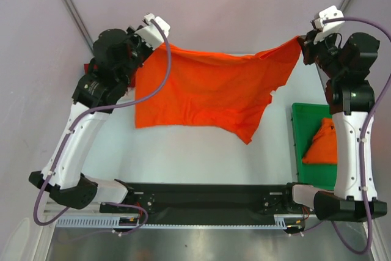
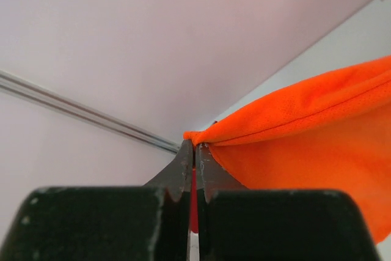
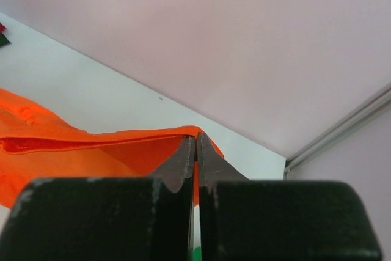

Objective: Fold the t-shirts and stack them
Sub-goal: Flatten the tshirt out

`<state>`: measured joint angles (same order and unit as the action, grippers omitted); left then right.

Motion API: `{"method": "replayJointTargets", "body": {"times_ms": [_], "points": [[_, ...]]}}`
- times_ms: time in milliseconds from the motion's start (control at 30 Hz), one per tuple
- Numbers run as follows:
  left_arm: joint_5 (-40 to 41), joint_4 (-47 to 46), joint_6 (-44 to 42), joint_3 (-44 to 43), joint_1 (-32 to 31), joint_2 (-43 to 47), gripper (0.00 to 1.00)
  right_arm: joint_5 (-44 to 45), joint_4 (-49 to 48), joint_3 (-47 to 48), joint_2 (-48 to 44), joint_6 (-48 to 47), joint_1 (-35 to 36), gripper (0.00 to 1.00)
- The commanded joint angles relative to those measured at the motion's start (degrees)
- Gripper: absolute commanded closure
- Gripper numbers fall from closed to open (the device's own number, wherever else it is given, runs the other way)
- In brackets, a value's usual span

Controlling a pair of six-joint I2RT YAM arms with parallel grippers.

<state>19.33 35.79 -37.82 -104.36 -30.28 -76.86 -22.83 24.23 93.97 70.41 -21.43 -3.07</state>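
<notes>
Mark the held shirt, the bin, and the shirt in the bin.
held shirt point(image 1: 208, 93): top view, middle of the spread cloth.
bin point(image 1: 302, 115): top view, bare green part near its far edge.
binned shirt point(image 1: 321, 148): top view, middle of the crumpled heap.

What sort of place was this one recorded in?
Probably a lab robot cell, not a home: left arm and right arm mounted on a black rail at a white table, holding up an orange t-shirt; pale panel walls close around; a green plastic bin alongside.
</notes>
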Motion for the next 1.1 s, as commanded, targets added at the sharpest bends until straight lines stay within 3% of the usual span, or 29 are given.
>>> {"method": "replayJointTargets", "body": {"times_ms": [0,367,567,733,933,1067], "points": [[1.4,2.6,-5.2,-5.3,-0.6,1.4,1.0,-2.8,-5.7,0.4,-4.2,3.9,0.0,1.0],[-0.3,2.7,-4.6,1.7,-1.4,16.7,1.0,-1.6,10.3,13.4,-14.2,6.6,1.6,1.0],[-3.1,1.5,-5.7,-1.3,-1.4,23.1,1.0,-6.1,13.5,23.7,-16.4,9.9,-4.9,1.0],[-5.7,4.5,-3.6,-9.5,-1.3,22.9,0.99,-5.0,16.5,36.4,-11.6,9.5,-6.5,1.0],[-5.6,5.8,-2.9,-9.2,0.8,23.0,1.0,-7.1,12.4,32.3,-13.3,10.6,-9.1,1.0],[-5.7,7.0,-2.7,1.7,0.7,24.8,1.0,-8.4,11.4,22.2,-14.6,7.4,-9.2,1.0]]}}
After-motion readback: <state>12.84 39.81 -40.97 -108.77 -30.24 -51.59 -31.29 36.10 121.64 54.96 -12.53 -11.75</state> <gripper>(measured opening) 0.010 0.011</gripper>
